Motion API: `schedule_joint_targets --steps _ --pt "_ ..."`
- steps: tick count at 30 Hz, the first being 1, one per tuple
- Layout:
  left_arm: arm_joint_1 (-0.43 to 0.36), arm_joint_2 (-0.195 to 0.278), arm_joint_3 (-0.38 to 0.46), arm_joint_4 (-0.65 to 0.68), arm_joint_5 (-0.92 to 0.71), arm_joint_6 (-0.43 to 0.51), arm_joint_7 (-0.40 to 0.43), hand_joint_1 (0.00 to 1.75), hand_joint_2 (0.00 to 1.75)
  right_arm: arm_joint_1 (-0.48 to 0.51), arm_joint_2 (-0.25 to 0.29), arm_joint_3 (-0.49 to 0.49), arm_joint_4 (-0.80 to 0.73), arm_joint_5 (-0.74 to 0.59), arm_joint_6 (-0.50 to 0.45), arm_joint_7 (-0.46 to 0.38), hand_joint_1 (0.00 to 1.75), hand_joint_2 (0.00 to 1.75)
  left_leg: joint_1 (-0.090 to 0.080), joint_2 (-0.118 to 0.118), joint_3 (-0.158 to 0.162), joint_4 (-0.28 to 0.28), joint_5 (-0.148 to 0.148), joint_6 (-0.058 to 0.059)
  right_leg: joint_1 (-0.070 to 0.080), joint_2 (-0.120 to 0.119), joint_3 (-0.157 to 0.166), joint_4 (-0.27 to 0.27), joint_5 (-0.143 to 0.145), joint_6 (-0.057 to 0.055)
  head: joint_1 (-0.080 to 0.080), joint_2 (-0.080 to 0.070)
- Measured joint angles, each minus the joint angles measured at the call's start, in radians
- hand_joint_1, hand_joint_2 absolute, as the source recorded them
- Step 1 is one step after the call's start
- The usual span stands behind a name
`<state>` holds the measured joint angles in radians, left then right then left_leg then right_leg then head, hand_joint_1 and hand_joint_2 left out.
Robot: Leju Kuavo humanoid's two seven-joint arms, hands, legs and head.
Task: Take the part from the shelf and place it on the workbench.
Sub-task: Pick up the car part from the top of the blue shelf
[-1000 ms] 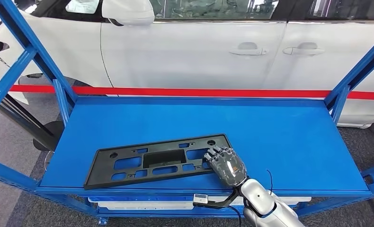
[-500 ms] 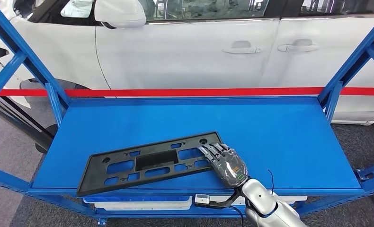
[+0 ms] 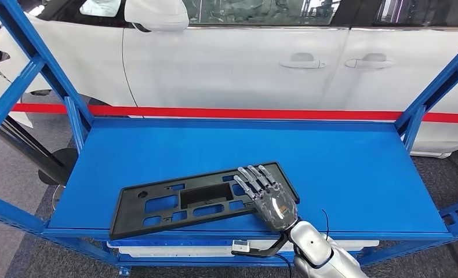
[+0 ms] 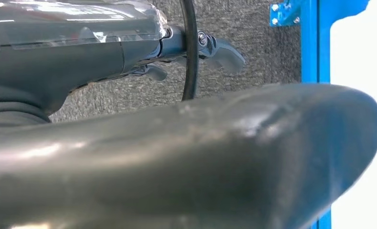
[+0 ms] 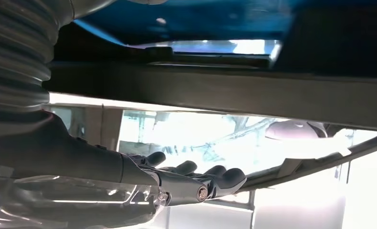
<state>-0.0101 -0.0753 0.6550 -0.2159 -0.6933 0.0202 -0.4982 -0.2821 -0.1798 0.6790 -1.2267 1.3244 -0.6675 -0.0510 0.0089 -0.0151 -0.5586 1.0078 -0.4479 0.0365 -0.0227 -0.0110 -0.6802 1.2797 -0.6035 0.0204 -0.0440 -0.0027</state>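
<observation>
Head view: the part (image 3: 200, 200) — a flat black plastic frame with cut-outs — lies on the blue shelf (image 3: 331, 162) in the lower middle of the frame, slanted, its near left corner at the shelf's front edge. The right hand (image 3: 268, 197) sits at the part's right end, fingers stretched over its top face and pointing toward the upper left. Whether the thumb is underneath cannot be told from here. A white car (image 3: 244, 58) fills the upper part of the frame behind a red band.

Left wrist view: the left hand (image 4: 196, 47) shows in the upper part of the frame over grey floor, with nothing in it; how far its fingers are curled I cannot tell.

Right wrist view: the right hand's dark fingers (image 5: 215, 179) are stretched open, clear of the part and not gripping it.

My reading is that the task is at the grasp step, the part not yet off the shelf. The next move calls for a firm hold on that end, then a level lift, since the long free end may sag or catch the shelf's uprights.
</observation>
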Motion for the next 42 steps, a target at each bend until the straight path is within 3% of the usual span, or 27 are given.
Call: schedule_joint_targets --steps 1,2,4,5,7,10,12,14,15,16,17,20,22,25,26,28,30,31,32,33,35,36,37,40,42 --pt "0.001 0.000 0.002 0.000 -0.002 0.000 0.000 0.00 0.00 0.002 0.002 0.005 0.002 0.001 -0.002 -0.001 0.00 1.75 -0.001 0.000 0.000 0.000 0.000 0.000 0.000 0.000 -0.005 0.010 0.008 0.000 0.000 0.000" --pt "0.001 -0.001 0.004 0.000 -0.005 0.000 0.000 0.00 0.00 0.002 0.003 0.010 0.003 0.001 -0.002 -0.002 0.00 1.75 -0.001 0.000 0.002 0.001 -0.001 -0.001 0.000 0.000 0.008 -0.018 0.034 -0.002 0.000 0.000" --pt "0.000 -0.003 0.009 0.000 -0.011 -0.001 0.000 0.00 0.00 -0.002 0.003 0.023 0.006 0.002 -0.004 -0.005 0.00 1.75 -0.002 -0.001 0.006 0.002 -0.003 -0.005 0.002 -0.003 0.072 -0.147 0.101 -0.012 0.000 0.000" --pt "-0.001 -0.004 0.011 0.000 -0.014 -0.002 -0.001 0.00 0.00 -0.006 0.003 0.030 0.007 0.002 -0.005 -0.007 0.00 1.75 -0.004 0.000 0.006 0.003 -0.005 -0.009 0.005 -0.005 0.101 -0.206 0.121 -0.017 0.000 0.000" --pt "-0.003 -0.006 0.014 0.000 -0.019 -0.003 -0.002 0.00 0.00 -0.013 0.005 0.043 0.012 -0.002 -0.010 -0.012 0.00 1.75 -0.007 0.001 0.004 0.004 -0.007 -0.020 0.010 -0.007 0.124 -0.259 0.127 -0.023 0.000 0.000" --pt "-0.006 -0.007 0.016 0.000 -0.027 -0.005 -0.003 0.00 0.00 -0.026 0.007 0.065 0.025 -0.013 -0.017 -0.021 0.00 1.75 -0.006 0.003 0.004 0.010 -0.014 -0.039 0.007 -0.007 0.127 -0.272 0.133 -0.034 0.000 0.000" --pt "-0.009 -0.008 0.016 0.000 -0.030 -0.005 -0.003 0.00 0.00 -0.033 0.007 0.077 0.034 -0.016 -0.017 -0.023 0.00 1.75 -0.005 0.004 -0.023 0.077 -0.060 -0.050 0.001 -0.012 0.131 -0.280 0.138 -0.042 0.000 0.000" --pt "-0.009 -0.008 0.017 0.000 -0.032 -0.005 -0.003 0.00 0.00 -0.038 0.007 0.085 0.042 -0.020 -0.017 -0.025 0.00 1.75 -0.004 0.004 -0.082 0.203 -0.125 -0.058 0.002 -0.015 0.130 -0.280 0.138 -0.046 0.000 0.000" --pt "-0.008 -0.008 0.017 0.000 -0.035 -0.005 -0.003 0.00 0.00 -0.041 0.007 0.090 0.047 -0.022 -0.018 -0.025 0.00 1.75 -0.003 0.004 -0.107 0.256 -0.143 -0.061 0.003 -0.016 0.130 -0.280 0.138 -0.046 0.000 0.000" --pt "-0.007 -0.008 0.017 0.000 -0.037 -0.005 -0.003 0.00 0.00 -0.044 0.007 0.094 0.051 -0.023 -0.018 -0.027 0.00 1.75 -0.003 0.004 -0.116 0.275 -0.141 -0.062 0.003 -0.016 0.130 -0.280 0.138 -0.046 0.000 0.000" --pt "-0.005 -0.008 0.017 0.000 -0.038 -0.005 -0.003 0.00 0.00 -0.047 0.007 0.099 0.055 -0.024 -0.018 -0.028 0.00 1.75 -0.002 0.004 -0.107 0.257 -0.121 -0.062 0.002 -0.016 0.131 -0.280 0.138 -0.046 0.000 0.000" --pt "-0.007 -0.008 0.018 0.000 -0.039 -0.005 -0.003 0.00 0.00 -0.056 0.007 0.110 0.061 -0.026 -0.018 -0.031 0.00 1.75 -0.002 0.002 -0.011 0.062 -0.029 -0.057 0.003 -0.013 0.136 -0.277 0.136 -0.040 0.000 0.000" --pt "-0.007 -0.008 0.018 0.000 -0.039 -0.005 -0.003 0.00 0.00 -0.061 0.007 0.113 0.064 -0.026 -0.018 -0.031 0.00 1.75 -0.005 -0.001 0.016 -0.002 -0.011 -0.044 0.006 -0.010 0.136 -0.275 0.135 -0.030 0.000 0.000" --pt "-0.008 -0.009 0.018 0.000 -0.039 -0.005 -0.004 0.00 0.00 -0.063 0.007 0.115 0.070 -0.027 -0.018 -0.032 0.00 1.75 -0.004 0.000 0.016 -0.010 -0.004 -0.020 0.007 -0.009 0.135 -0.274 0.134 -0.013 0.000 0.000" --pt "-0.009 -0.009 0.018 0.000 -0.039 -0.005 -0.004 0.00 0.00 -0.063 0.008 0.115 0.072 -0.027 -0.018 -0.032 0.00 1.75 -0.002 0.000 0.016 -0.013 0.001 -0.013 0.007 -0.008 0.128 -0.258 0.122 -0.009 0.000 0.000" --pt "-0.012 -0.010 0.019 0.000 -0.039 -0.005 -0.004 0.00 0.00 -0.063 0.010 0.116 0.077 -0.028 -0.018 -0.033 0.00 1.75 0.000 -0.001 0.015 -0.017 0.008 -0.003 0.004 -0.004 0.089 -0.168 0.064 -0.006 0.000 0.000" --pt "-0.011 -0.010 0.020 0.000 -0.040 -0.005 -0.004 0.00 0.00 -0.063 0.013 0.118 0.084 -0.031 -0.018 -0.033 0.00 1.75 -0.001 -0.001 0.010 -0.016 0.010 0.001 0.001 -0.001 0.030 -0.036 0.002 -0.005 0.000 0.000" --pt "-0.011 -0.010 0.020 0.000 -0.041 -0.005 -0.004 0.00 0.00 -0.063 0.013 0.121 0.088 -0.033 -0.018 -0.033 0.00 1.75 -0.002 -0.001 0.009 -0.016 0.010 0.001 0.001 0.000 0.013 0.001 -0.005 -0.005 0.000 0.000" --pt "-0.010 -0.010 0.021 0.000 -0.042 -0.005 -0.003 0.00 0.00 -0.064 0.014 0.125 0.092 -0.035 -0.017 -0.034 0.00 1.75 -0.003 -0.002 0.010 -0.016 0.010 0.001 0.001 0.000 0.013 0.004 0.007 -0.006 0.000 0.000" --pt "-0.010 -0.010 0.022 0.000 -0.045 -0.005 -0.003 0.00 0.00 -0.067 0.014 0.131 0.097 -0.038 -0.017 -0.036 0.00 1.75 -0.003 -0.003 0.012 -0.016 0.010 0.000 0.001 -0.001 0.032 -0.033 0.036 -0.010 0.000 0.000" --pt "-0.011 -0.011 0.023 0.000 -0.052 -0.006 -0.001 0.00 0.00 -0.076 0.014 0.146 0.109 -0.050 -0.018 -0.042 0.00 1.75 -0.006 -0.003 0.016 -0.014 0.008 -0.004 0.005 -0.004 0.097 -0.167 0.103 -0.022 0.000 0.000" --pt "-0.012 -0.012 0.023 0.000 -0.056 -0.007 0.000 0.00 0.00 -0.083 0.016 0.155 0.117 -0.057 -0.019 -0.046 0.00 1.75 -0.009 -0.003 0.016 -0.013 0.006 -0.009 0.007 -0.007 0.124 -0.225 0.122 -0.028 0.000 0.000" --pt "-0.013 -0.013 0.023 0.000 -0.060 -0.008 0.000 0.00 0.00 -0.091 0.020 0.164 0.126 -0.066 -0.022 -0.050 0.00 1.75 -0.010 -0.002 0.014 -0.012 0.005 -0.014 0.010 -0.010 0.139 -0.260 0.129 -0.031 0.000 0.000" --pt "-0.015 -0.013 0.025 0.000 -0.070 -0.012 0.000 0.00 0.00 -0.107 0.039 0.188 0.156 -0.090 -0.033 -0.060 0.00 1.75 -0.008 0.001 0.012 -0.010 0.003 -0.034 0.011 -0.011 0.148 -0.284 0.130 -0.037 0.000 0.000" --pt "-0.017 -0.015 0.025 0.000 -0.078 -0.013 0.000 0.00 0.00 -0.118 0.049 0.203 0.171 -0.100 -0.034 -0.062 0.00 1.75 -0.006 0.003 -0.002 0.031 -0.029 -0.046 0.006 -0.013 0.151 -0.294 0.137 -0.046 0.000 0.000"
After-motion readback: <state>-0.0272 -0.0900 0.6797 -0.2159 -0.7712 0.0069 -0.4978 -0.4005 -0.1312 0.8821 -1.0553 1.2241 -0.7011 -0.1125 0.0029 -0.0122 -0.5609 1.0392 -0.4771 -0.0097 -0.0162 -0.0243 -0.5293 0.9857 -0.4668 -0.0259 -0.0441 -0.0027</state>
